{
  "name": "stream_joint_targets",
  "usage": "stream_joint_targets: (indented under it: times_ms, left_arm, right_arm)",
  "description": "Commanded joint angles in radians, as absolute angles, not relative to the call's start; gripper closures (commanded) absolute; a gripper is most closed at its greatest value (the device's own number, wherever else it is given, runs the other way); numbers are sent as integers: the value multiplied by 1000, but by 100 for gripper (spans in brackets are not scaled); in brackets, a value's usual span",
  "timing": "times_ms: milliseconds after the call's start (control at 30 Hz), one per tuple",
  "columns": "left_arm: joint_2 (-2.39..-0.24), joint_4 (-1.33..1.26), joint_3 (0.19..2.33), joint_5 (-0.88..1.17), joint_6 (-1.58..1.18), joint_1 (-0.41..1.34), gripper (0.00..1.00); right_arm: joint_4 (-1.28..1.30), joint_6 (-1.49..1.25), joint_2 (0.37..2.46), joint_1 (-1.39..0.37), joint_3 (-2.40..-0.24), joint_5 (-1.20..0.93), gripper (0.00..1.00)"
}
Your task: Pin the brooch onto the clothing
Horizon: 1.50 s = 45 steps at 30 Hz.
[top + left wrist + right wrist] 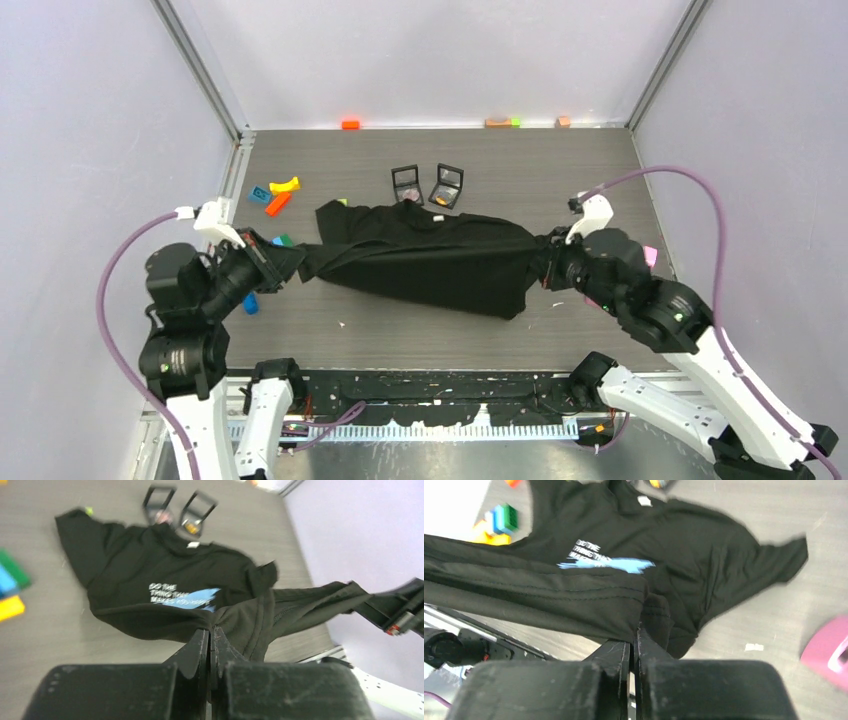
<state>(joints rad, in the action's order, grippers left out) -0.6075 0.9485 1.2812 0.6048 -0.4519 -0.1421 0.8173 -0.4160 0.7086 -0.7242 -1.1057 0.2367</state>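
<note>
the clothing is held between the left end effector and right end effector (both clenched on it).

Soft, matt black cloth on the T-shirt, creased all over, its print flat and chalky. The desk shows a dull grey wood-grain finish, while the left end effector and right end effector look like scuffed, dusty black plastic.

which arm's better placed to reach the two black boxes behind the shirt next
Right, marginally: the right end effector sits slightly nearer the boxes than the left end effector. Both are shut on the T-shirt, so either must release first.
</note>
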Motion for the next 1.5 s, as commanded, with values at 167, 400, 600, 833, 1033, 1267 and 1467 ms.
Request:
stream_joint_targets:
  times_ms: [167, 400, 600, 833, 1033, 1267, 1467]
  left_arm:
    - [-675, 1013, 1059, 418, -443, -143, 84]
    - [-722, 997, 991, 378, -420, -143, 11]
    - [-794, 827, 918, 448, -455, -139, 10]
    - [-1071, 506, 936, 310, -511, -13, 9]
    - [-1475, 409, 1156, 187, -473, 93, 8]
    - [-1834, 443, 1425, 109, -407, 160, 11]
    - [-1994, 498, 1554, 76, -364, 185, 11]
  right_arm:
    - [942, -789, 771, -722, -900, 298, 81]
    - [907, -808, 857, -723, -833, 242, 27]
    - [826, -719, 941, -723, -892, 341, 13]
    - [634, -567, 1230, -603, -1012, 412, 3]
    - [533, -480, 1494, -416, -1155, 320, 5]
    - [525, -460, 1765, -296, -1296, 215, 10]
    - [519, -449, 1891, -275, -1359, 139, 13]
